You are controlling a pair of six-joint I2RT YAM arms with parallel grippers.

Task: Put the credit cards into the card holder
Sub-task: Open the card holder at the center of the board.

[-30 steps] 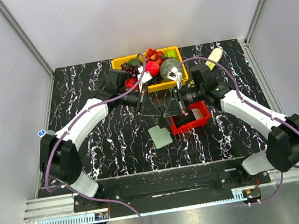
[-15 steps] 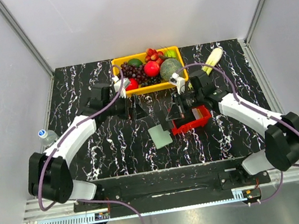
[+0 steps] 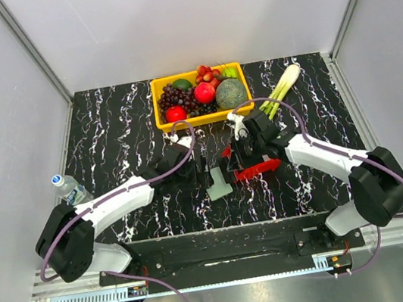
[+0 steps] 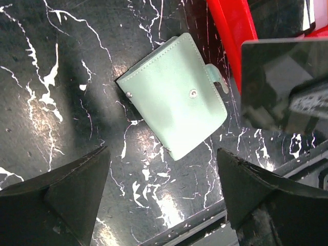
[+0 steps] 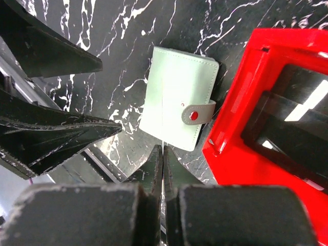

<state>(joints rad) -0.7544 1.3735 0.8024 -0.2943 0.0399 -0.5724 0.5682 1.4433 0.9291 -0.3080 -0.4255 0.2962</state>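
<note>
**Card holder** (image 4: 174,95): lies flat and closed on the black marbled table (image 4: 46,102), at a slant in the centre of the left wrist view; its tab is snapped over one edge; the inner pockets are hidden. It sits just beside the red basket (image 5: 241,102); whether the two touch cannot be judged.

**Left gripper** (image 4: 163,152): jaws spread wide, nothing between them; only the two dark fingertips show, in the lower corners of the frame, one to either side of the holder; the rest of each finger is cut off by the frame edge.

**Right gripper** (image 5: 162,152): jaws pressed narrow on a dark card (image 4: 279,84). In the right wrist view the card appears edge-on, as a thin pale line running up across the holder; in the left wrist view its glossy face fills the right side, cut off at the frame edge, with a blurred finger against it. Whether the card's far edge touches the holder cannot be told.

**Basket contents**: dark flat shapes with bright reflections, at the right of the right wrist view; whether these are cards cannot be made out.

**Top view**: both grippers meet over the holder at frame centre; the right arm hides part of the basket; a yellow tray (image 3: 155,97) of fruit stands at upper centre, well apart.
</note>
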